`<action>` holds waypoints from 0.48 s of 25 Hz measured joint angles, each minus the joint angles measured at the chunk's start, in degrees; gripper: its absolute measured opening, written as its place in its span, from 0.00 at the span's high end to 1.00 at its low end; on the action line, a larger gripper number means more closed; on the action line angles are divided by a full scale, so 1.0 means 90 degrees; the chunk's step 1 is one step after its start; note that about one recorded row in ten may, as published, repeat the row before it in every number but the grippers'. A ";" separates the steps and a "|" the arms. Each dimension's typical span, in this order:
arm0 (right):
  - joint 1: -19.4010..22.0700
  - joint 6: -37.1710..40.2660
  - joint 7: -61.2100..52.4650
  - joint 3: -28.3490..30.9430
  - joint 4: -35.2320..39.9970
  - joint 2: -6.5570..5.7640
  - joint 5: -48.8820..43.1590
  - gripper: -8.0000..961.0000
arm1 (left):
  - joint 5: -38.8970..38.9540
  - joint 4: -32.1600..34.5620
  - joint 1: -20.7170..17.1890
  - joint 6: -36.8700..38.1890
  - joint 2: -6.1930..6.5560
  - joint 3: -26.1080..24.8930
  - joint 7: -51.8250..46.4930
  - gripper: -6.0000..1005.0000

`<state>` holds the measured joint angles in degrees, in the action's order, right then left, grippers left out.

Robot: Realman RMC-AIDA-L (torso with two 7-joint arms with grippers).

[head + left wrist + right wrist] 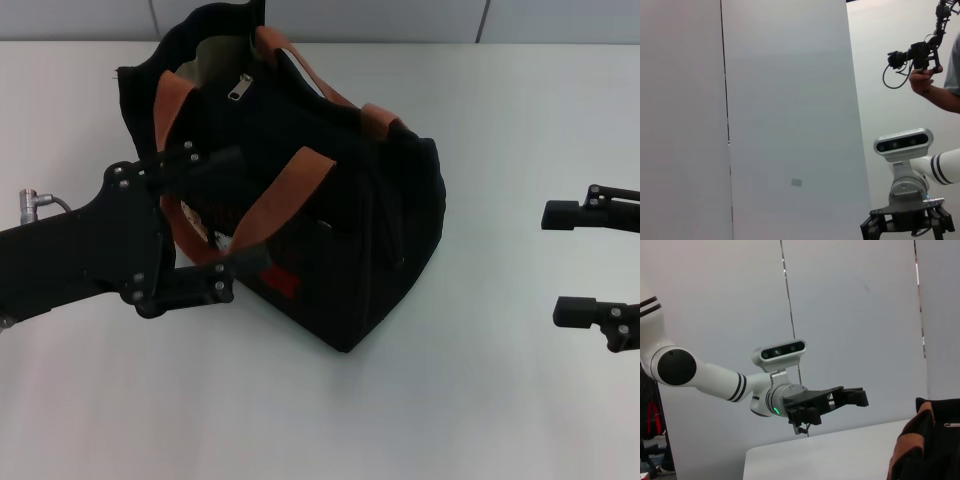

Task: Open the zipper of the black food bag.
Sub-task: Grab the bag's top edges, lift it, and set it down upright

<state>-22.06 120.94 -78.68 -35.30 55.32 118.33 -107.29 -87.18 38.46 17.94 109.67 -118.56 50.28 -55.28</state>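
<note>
On the white desk (480,400), the boxy black fabric food bag (330,230) with orange-brown webbing handles (275,205) stands left of centre, and its black zipper track (190,50) looks already parted at the far end, the small silver pull tab (241,88) hanging there. The left gripper (232,215) sits against the bag's near side with fingers spread astride a handle (probably to steady it). The right gripper (580,262) waits well apart, fingers spread, holding nothing.

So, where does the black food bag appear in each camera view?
Head view: black food bag at centre, left gripper open around its near side.
Left wrist view: not in it.
Right wrist view: only a corner, lower right.
Shared landmark: the left gripper.
</note>
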 joint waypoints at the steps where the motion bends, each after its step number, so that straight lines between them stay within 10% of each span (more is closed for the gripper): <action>1: 0.0000 -0.0002 0.0000 -0.0001 -0.0002 0.0002 0.0000 0.13 | 0.0004 -0.0002 -0.0004 0.0005 0.0000 -0.0002 0.0006 0.19; 12: 0.0015 -0.0020 0.0002 -0.0003 0.0004 0.0059 0.0000 0.13 | 0.0075 -0.0082 -0.0001 -0.0104 -0.0012 -0.0163 0.0196 0.20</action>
<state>-21.93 120.76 -78.66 -35.33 55.36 118.86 -107.28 -86.50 37.73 17.93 108.73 -118.67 48.81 -53.52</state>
